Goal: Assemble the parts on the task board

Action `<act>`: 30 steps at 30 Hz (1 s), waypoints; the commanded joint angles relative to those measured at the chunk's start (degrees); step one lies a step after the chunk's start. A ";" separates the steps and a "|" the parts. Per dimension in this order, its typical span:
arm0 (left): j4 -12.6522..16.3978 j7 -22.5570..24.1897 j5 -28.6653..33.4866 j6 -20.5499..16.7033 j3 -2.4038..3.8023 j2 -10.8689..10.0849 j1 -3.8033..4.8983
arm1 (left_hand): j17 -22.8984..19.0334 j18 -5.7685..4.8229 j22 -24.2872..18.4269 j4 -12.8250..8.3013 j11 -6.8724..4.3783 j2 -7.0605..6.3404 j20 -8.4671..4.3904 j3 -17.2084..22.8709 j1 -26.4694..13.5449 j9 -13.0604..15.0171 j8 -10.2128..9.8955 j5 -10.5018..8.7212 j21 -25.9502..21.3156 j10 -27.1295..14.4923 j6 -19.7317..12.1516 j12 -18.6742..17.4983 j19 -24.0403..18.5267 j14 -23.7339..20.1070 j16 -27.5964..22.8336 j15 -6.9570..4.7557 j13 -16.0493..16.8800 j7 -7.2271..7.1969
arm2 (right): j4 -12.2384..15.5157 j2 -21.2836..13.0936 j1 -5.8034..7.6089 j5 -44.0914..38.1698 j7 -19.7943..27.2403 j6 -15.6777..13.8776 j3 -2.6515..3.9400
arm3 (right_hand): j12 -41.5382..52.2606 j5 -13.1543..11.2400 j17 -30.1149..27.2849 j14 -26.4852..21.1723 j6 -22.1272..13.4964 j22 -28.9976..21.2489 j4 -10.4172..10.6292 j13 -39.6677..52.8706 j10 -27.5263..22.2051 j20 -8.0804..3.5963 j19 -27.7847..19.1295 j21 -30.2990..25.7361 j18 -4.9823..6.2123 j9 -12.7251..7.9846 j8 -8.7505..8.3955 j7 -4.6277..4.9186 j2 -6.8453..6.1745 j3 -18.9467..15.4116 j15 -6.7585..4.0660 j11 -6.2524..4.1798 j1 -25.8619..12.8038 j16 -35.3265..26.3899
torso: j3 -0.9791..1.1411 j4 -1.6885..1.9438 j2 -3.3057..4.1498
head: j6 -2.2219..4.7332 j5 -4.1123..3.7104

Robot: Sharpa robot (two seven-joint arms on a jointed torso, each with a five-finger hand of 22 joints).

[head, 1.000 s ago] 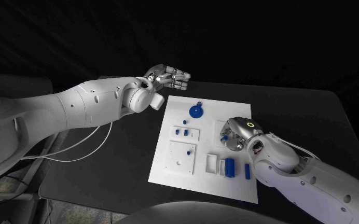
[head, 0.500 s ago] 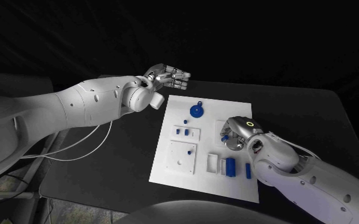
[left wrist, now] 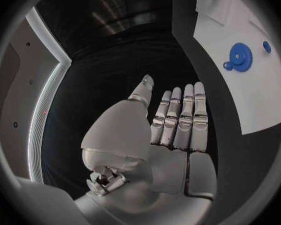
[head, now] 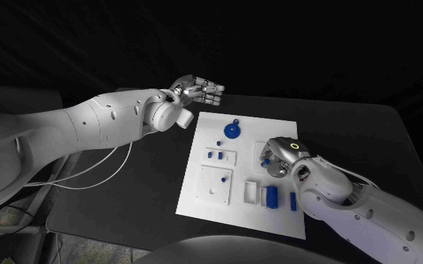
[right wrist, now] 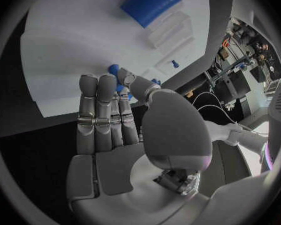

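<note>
The white task board (head: 201, 206) lies in the middle of the black table. My right hand (head: 280, 156) hovers low over its right side. Thumb and fingers of my right hand (right wrist: 115, 115) pinch a small blue part (right wrist: 114, 69), which also peeks out by the fingertips as a small blue part (head: 264, 162). My left hand (head: 198, 91) is raised beyond the board's far left corner; my left hand (left wrist: 175, 120) has straight fingers side by side and holds nothing. A blue gear (head: 231, 131) lies on the board's far end, seen too as the blue gear (left wrist: 240, 55).
On the board's near end sit a blue block (head: 271, 196), a slim blue bar (head: 291, 200) and a white square plate (head: 214, 184). Small blue pegs (head: 217, 154) stand mid-board. A white cable (head: 88, 175) trails over the table's left side.
</note>
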 commanded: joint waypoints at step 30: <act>-1.16 0.01 -0.37 1.78 0.03 1.54 0.05 | 0.01 -0.62 -0.07 0.46 0.06 0.19 -0.02 0.04 -0.34 0.08 0.25 -0.20 -0.20 -0.46 -0.56 0.06 -0.43 -0.57 0.01 -0.01 0.01 -0.03 | 7.30 2.42 4.39 -0.16 1.94 3.02 -0.60 | -0.70 0.11 0.34 0.40 0.60 1.70 -0.48 0.27 4.41 -0.29 -0.34 0.41 0.32 -0.01 0.01 -0.01 1.09 -0.08 0.05 -1.16 0.43 -0.42 | -0.03 -0.09 -0.51 | 1.17 0.57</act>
